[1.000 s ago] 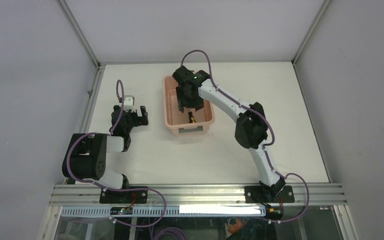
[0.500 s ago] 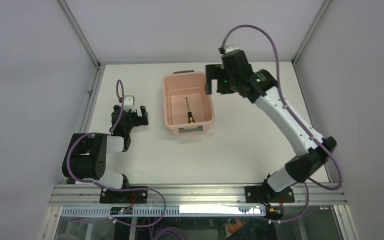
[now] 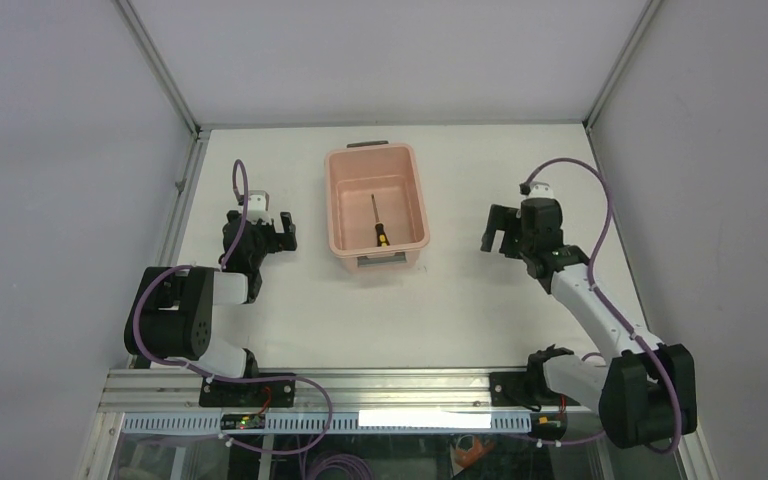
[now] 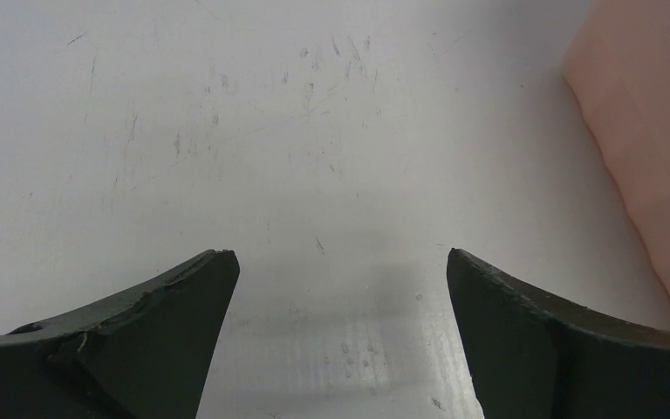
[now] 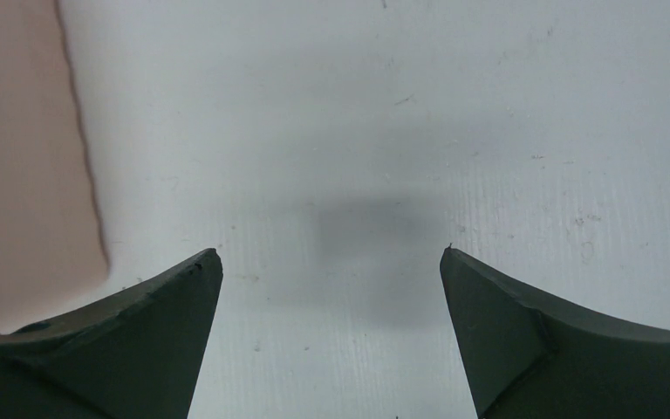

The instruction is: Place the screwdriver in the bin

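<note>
The screwdriver [image 3: 377, 222] lies in the bin [image 3: 338, 200] (between both arms).

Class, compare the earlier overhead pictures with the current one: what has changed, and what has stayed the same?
The right gripper rose out of the bin, swung right, then drew back toward its base. It now hovers open over the table beside the bin. The screwdriver lies in the bin as before. The bin and the open left gripper stayed put.
</note>
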Robot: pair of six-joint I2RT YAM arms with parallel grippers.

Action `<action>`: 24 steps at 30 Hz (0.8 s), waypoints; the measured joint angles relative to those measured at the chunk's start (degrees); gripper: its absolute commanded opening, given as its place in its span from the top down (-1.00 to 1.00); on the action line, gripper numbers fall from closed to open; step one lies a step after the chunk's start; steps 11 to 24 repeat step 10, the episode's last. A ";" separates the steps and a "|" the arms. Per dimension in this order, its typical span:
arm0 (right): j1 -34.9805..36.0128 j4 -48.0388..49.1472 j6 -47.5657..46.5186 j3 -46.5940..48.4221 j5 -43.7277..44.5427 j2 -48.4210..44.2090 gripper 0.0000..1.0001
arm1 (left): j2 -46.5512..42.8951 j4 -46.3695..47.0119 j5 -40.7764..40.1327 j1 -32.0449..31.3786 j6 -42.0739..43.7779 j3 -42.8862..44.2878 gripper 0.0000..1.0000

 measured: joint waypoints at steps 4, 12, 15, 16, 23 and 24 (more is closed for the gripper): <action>-0.26 4.79 0.33 -6.62 0.07 -0.17 -0.99 | 0.00 -0.02 0.00 0.00 -0.02 0.00 -0.98; -0.26 11.28 1.68 -11.23 0.59 -0.20 -0.98 | 0.00 0.00 0.00 0.00 -0.02 0.00 -0.98; -0.26 11.28 1.68 -11.23 0.59 -0.20 -0.98 | 0.00 0.00 0.00 0.00 -0.02 0.00 -0.98; -0.26 11.28 1.68 -11.23 0.59 -0.20 -0.98 | 0.00 0.00 0.00 0.00 -0.02 0.00 -0.98; -0.26 11.28 1.68 -11.23 0.59 -0.20 -0.98 | 0.00 0.00 0.00 0.00 -0.02 0.00 -0.98; -0.26 11.28 1.68 -11.23 0.59 -0.20 -0.98 | 0.00 0.00 0.00 0.00 -0.02 0.00 -0.98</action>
